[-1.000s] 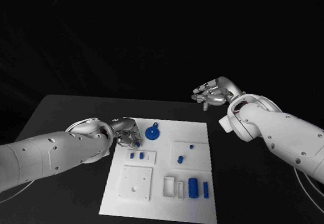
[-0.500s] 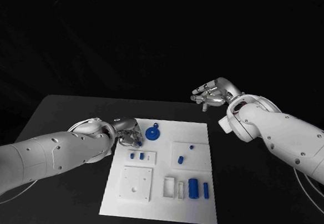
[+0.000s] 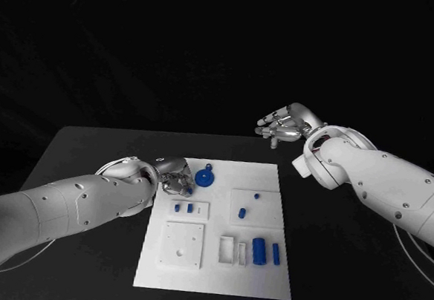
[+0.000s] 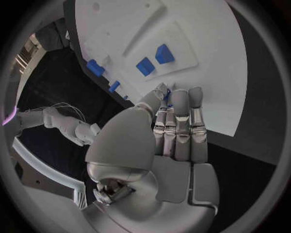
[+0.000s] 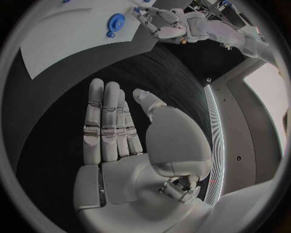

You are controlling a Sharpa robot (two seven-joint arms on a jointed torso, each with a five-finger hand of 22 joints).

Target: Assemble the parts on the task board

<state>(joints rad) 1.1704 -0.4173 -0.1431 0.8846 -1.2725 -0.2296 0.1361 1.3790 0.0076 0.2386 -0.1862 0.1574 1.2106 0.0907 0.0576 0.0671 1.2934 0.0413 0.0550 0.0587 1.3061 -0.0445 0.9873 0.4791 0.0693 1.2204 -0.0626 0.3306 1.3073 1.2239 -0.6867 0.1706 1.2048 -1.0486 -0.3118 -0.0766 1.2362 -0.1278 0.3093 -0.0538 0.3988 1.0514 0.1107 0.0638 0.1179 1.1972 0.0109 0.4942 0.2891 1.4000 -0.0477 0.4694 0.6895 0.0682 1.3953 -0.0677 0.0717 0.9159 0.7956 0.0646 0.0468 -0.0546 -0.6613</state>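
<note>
The white task board (image 3: 218, 270) lies in the middle of the table. My left hand (image 3: 176, 179) hovers over its far left edge, beside a round blue part (image 3: 205, 178) with a small handle. In the left wrist view the left hand (image 4: 172, 131) has its fingers straight and together, and the thumb pinches a small blue part (image 4: 167, 94) against them. Two small blue pegs (image 3: 182, 208) stand in a raised plate just nearer than the hand. My right hand (image 3: 284, 126) hangs open and high beyond the board's far edge, its fingers (image 5: 106, 121) flat with nothing in them.
Nearer me on the board are a blue cylinder (image 3: 259, 251), a slim blue piece (image 3: 277, 254), white frames (image 3: 228, 249) and a white square plate (image 3: 183, 244). A small blue piece (image 3: 242, 213) sits mid-board. Black table (image 3: 97, 157) surrounds the board.
My left hand has shifted slightly and turned over the board's far left edge. The right arm and the parts on the board have not moved.
</note>
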